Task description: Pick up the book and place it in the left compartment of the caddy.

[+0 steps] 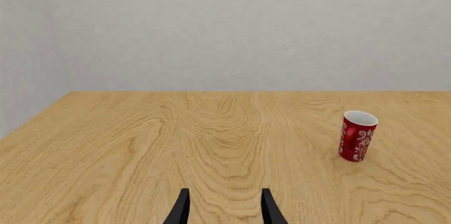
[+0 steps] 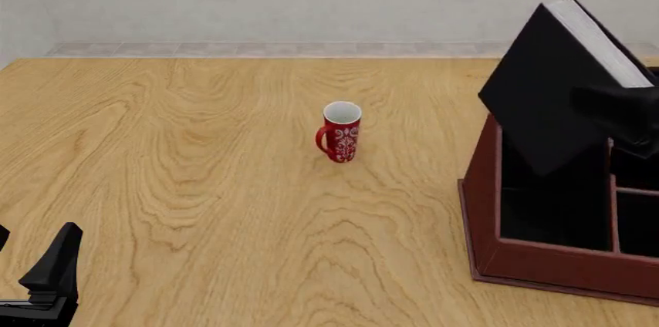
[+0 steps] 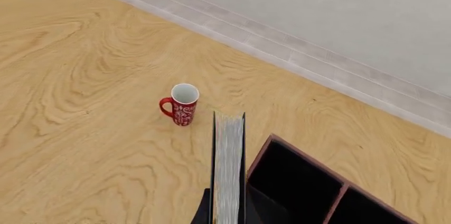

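- Right gripper (image 2: 618, 111) clamped on the book (image 2: 545, 88), tilted over the caddy (image 2: 535, 261).
- Level upright, then lower into the left compartment (image 2: 545, 211).
- Left gripper (image 1: 224, 208) parted, idle.

Your views are bright and evenly lit — flat, diffuse light, no glare. The mug (image 2: 342, 132) casts only a faint contact shadow on the table (image 2: 206, 188). Everything renders sharp, edge to edge — no blur.
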Controlling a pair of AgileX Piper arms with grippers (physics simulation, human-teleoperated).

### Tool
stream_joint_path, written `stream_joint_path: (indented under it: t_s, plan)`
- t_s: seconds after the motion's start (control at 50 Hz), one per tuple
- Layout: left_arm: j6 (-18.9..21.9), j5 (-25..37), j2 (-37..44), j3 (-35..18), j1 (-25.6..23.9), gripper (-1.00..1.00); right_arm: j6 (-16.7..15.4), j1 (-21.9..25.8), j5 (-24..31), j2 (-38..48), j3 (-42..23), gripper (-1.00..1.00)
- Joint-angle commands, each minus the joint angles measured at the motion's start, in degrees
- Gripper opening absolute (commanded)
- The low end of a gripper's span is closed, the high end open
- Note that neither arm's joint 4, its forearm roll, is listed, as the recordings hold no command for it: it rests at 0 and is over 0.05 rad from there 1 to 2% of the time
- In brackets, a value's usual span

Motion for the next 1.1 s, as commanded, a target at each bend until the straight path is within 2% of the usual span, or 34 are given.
stream_joint_path:
  t_s: [0.02,0.58,0.9,1.1]
  plan:
    - [0.00,0.00,0.00,0.00,0.00,1.00,0.49,-3.00,2.86,-2.71,-1.54,-1.00]
    - [0.00,0.00,0.00,0.00,0.00,1.00,0.94,-9.35,8.01,-6.66,-3.09,-1.00]
    - [0.00,0.00,0.00,0.00,0.00,1.00,-0.62,-13.97,8.67,-7.25,-0.70,-1.00]
    - [0.00,0.00,0.00,0.00,0.00,1.00,-0.95,-14.91,8.68,-6.63,-0.37,-1.00]
